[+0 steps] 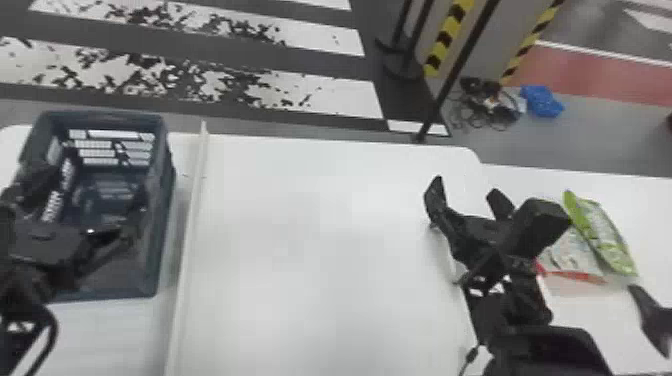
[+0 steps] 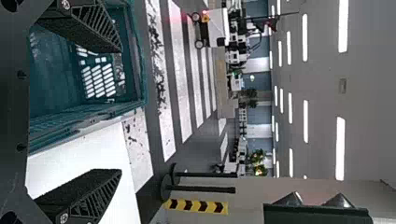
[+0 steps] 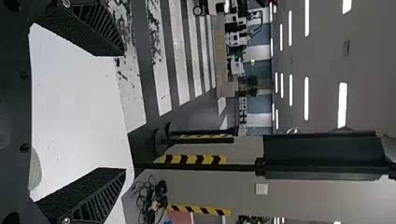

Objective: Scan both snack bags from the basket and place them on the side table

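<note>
Trainee: State the position of the snack bags.

Instructor: Both units lie on the right-hand counter (image 1: 580, 310), beyond the right arm. The green snack bag (image 1: 602, 235) is set at a slant; the pale snack bag with red edging (image 1: 572, 257) lies directly beside it, partly hidden behind the arm.

Trainee: And the right end effector (image 1: 482, 195)?

Instructor: It is positioned near the right edge of the middle counter (image 1: 310, 240), to the left of both bags. In the right wrist view, its two fingers (image 3: 100, 193) stand wide apart—nothing is held between them, and white counter surface shows in the gap.

Trainee: Locate the basket.

Instructor: The dark blue-green basket (image 1: 161, 240) stands on the left-hand counter (image 1: 110, 335). Slots are cut through its far wall. A pale raised strip (image 1: 190, 225) runs alongside, between basket and middle counter.

Trainee: Report the left end effector (image 1: 97, 182).

Instructor: It is located at the basket's opening, fingers spread wide and grasping nothing. One finger overlaps the basket in the left wrist view; whether they touch cannot be determined.

Trainee: Describe the floor area.

Instructor: Beyond the counters: worn white stripes (image 1: 320, 92), a tangle of cables (image 1: 487, 107) and a blue item (image 1: 542, 101)—type not identifiable.
</note>
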{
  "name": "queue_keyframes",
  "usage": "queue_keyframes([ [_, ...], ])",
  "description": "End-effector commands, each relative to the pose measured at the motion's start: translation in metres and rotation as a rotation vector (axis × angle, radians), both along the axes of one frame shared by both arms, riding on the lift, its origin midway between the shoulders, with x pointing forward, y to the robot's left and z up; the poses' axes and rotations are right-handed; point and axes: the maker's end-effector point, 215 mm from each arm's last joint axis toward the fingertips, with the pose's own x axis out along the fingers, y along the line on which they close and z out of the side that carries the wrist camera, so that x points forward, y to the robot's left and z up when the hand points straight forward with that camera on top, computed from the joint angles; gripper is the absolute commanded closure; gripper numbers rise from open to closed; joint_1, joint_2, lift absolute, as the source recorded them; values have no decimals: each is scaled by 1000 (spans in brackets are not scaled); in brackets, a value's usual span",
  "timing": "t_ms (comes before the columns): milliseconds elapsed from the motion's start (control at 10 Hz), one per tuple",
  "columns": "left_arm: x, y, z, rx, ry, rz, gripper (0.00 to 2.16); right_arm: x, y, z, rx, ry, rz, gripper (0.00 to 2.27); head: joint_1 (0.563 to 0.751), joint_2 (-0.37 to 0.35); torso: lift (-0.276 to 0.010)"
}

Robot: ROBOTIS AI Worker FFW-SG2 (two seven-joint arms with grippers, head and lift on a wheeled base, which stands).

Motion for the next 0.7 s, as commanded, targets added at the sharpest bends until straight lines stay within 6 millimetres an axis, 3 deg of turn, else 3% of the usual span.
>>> queue_keyframes([
  [0,-8,-8,1,-5,-33,-13,80,-10,48,8,-21,-61,57,46,695,-189,-75],
  [300,-26,-8,-15,-19,-21,5,83,-42,91,8,-52,-107,119,49,695,-98,-75],
  [400,-28,-5,-19,-21,-12,15,83,-50,101,-4,-73,-83,137,49,695,-81,-75],
  [600,-29,-1,-16,-30,-17,22,83,-57,106,-4,-71,-89,147,49,695,-56,-75],
])
